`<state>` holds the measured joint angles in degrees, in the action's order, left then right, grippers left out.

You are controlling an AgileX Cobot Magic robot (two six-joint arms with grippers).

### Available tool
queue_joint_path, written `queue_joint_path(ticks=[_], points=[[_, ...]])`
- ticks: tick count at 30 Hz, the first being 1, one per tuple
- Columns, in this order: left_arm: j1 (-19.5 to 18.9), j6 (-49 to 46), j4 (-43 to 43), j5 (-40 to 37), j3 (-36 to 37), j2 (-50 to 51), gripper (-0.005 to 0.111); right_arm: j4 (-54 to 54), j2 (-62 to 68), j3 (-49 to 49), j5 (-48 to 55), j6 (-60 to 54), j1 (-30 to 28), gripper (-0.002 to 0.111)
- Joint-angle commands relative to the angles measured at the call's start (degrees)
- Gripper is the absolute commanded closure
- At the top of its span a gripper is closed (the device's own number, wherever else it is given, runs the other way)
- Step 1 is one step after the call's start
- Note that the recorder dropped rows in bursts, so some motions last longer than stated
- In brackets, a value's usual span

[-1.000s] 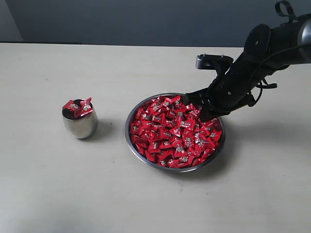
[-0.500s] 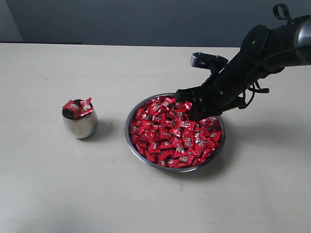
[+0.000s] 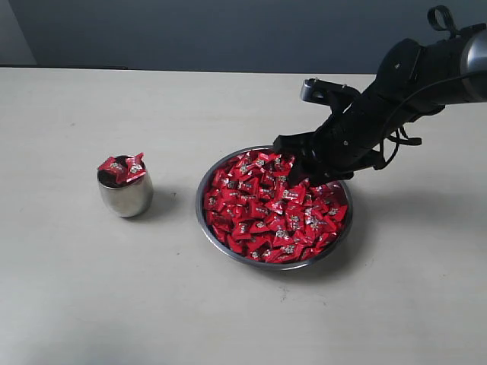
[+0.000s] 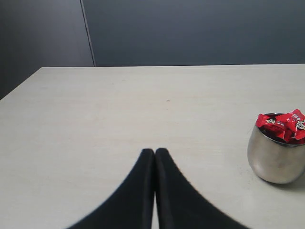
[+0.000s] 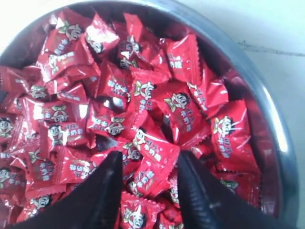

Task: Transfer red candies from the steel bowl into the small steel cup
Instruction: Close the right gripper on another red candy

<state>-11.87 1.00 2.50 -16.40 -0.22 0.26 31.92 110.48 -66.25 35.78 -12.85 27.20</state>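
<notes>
- R gripper [image 3: 298,169]: reaches in from the right, tilted down over the far side of the bowl [image 3: 199,217], tips down in the candies [image 3: 266,217].
- R wrist view: R gripper [image 5: 150,157] has both black fingers [image 5: 107,191] apart at a medium gap, w/ one candy [image 5: 153,151] straddled between the tips.
- That candy lies level w/ the pile. Looks like it touches both fingers, but can't tell if it's actually pinched.
- Bowl: mid-table, right of centre, packed w/ red candies across its whole width. Steel rim [image 5: 279,143] shows just beside the R fingers, so the tips are near the bowl edge, not the middle.
- Candies [image 5: 138,90] in the R wrist view: red foil, small face print on each, heaped in overlapping layers.
- Cup [image 3: 125,196]: upright on the table [image 3: 91,289], well apart from the bowl, to its left. A few red candies [image 3: 122,167] sit in it and poke above the rim.
- L gripper [image 4: 154,152]: fingers pressed together tip to tip, nothing between them, well above bare table [image 4: 95,119].
- L wrist view: cup [image 4: 274,160] stands off to one side of the L gripper, apart from it, candies [image 4: 283,125] showing at its mouth.
</notes>
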Motion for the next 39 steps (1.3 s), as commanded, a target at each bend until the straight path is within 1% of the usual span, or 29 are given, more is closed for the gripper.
queue_joint_path(ticks=[1,9,39], points=[[-0.05,0.15,0.07,0.10,0.22,-0.26,0.106,0.05,1.05,0.26,-0.69,-0.04,0.22,0.071],[-0.05,0.15,0.07,0.10,0.22,-0.26,0.106,2.42,3.32,0.26,-0.96,-0.04,0.22,0.071],[-0.05,0.15,0.07,0.10,0.22,-0.26,0.106,3.49,4.05,0.26,-2.21,-0.04,0.22,0.071]])
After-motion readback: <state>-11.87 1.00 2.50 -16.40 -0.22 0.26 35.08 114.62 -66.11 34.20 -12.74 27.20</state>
